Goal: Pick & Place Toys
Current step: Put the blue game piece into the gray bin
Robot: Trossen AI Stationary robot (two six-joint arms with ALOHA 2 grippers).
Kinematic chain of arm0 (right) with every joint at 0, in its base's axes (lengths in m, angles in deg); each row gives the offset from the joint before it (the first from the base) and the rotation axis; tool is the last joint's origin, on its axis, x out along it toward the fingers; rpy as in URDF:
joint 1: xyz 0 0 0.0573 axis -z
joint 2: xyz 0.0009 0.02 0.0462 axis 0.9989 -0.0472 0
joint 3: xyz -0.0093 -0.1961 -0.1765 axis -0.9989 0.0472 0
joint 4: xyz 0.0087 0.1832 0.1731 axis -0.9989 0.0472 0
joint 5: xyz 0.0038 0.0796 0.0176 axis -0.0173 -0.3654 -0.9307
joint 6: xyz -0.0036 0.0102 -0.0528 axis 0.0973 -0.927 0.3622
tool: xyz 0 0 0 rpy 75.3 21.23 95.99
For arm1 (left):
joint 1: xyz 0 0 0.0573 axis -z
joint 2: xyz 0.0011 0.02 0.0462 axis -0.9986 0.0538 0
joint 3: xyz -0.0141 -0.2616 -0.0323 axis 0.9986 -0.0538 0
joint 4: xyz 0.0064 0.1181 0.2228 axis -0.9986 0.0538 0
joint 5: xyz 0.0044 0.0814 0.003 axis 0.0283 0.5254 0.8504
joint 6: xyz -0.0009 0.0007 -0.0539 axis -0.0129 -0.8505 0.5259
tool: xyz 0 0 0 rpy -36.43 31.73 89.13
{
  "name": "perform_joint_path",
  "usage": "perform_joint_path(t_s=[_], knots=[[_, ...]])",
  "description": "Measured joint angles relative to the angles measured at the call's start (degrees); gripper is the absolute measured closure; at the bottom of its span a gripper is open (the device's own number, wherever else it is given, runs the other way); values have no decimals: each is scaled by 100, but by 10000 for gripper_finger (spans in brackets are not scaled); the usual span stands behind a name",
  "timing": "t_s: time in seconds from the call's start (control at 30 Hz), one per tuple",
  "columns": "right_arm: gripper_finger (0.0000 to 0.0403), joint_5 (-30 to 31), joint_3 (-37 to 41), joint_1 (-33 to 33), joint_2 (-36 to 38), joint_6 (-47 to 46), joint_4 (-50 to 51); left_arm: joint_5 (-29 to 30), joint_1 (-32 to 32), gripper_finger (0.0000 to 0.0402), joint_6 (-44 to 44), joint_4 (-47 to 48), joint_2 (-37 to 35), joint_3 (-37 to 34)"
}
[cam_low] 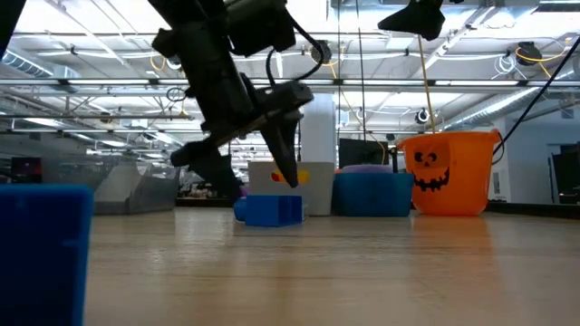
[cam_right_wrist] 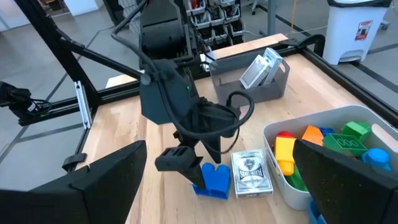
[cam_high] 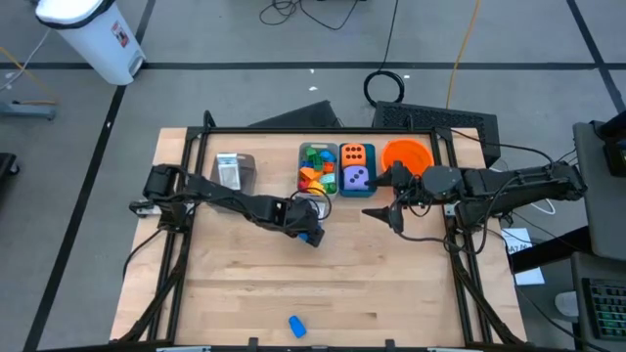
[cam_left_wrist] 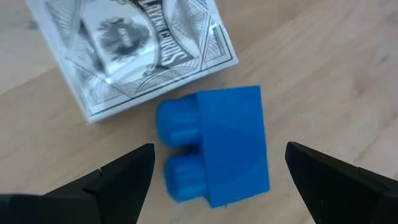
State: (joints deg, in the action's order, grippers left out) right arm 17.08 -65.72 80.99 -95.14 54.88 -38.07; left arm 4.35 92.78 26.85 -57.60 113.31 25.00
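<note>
Looking down past my left end effector (cam_left_wrist: 214, 171), I see its fingers spread apart on either side of a blue brick (cam_left_wrist: 214, 146), not touching it. That brick lies flat on the tabletop (cam_high: 323, 284), studs sideways, just beside a white printed packet (cam_left_wrist: 134, 46). From the right wrist view, brick and packet sit just left of the white bin (cam_right_wrist: 323, 127), with the left end effector poised right over the brick (cam_right_wrist: 211, 177).

The white bin holds a heap of red, yellow, orange, green and blue bricks (cam_high: 315, 168). Next to it, the teal bin (cam_high: 357, 194) carries an orange black-dotted die (cam_high: 356, 154) and a purple dark-dotted die (cam_high: 358, 178). An orange bucket (cam_high: 408, 155) stands on the far side of the teal bin from the white one. On the white bin's other side, well apart, a grey bin (cam_high: 235, 171) holds more packets.

My right end effector (cam_high: 380, 213) hangs near the teal bin, fingers apart, holding nothing. A second blue brick (cam_high: 296, 326) lies alone at the tabletop's near edge, well away from the white bin.
</note>
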Motion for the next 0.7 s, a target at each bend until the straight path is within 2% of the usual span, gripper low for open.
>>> perform_joint_path(t_s=[0.53, 0.7], knots=[[7, 0, 0, -3, 0, -134, 172, -217, 0, 34, 127, 467, 235, 8], [7, 0, 0, -4, 0, -155, 233, -220, 12, 34, -162, 415, 234, 5]])
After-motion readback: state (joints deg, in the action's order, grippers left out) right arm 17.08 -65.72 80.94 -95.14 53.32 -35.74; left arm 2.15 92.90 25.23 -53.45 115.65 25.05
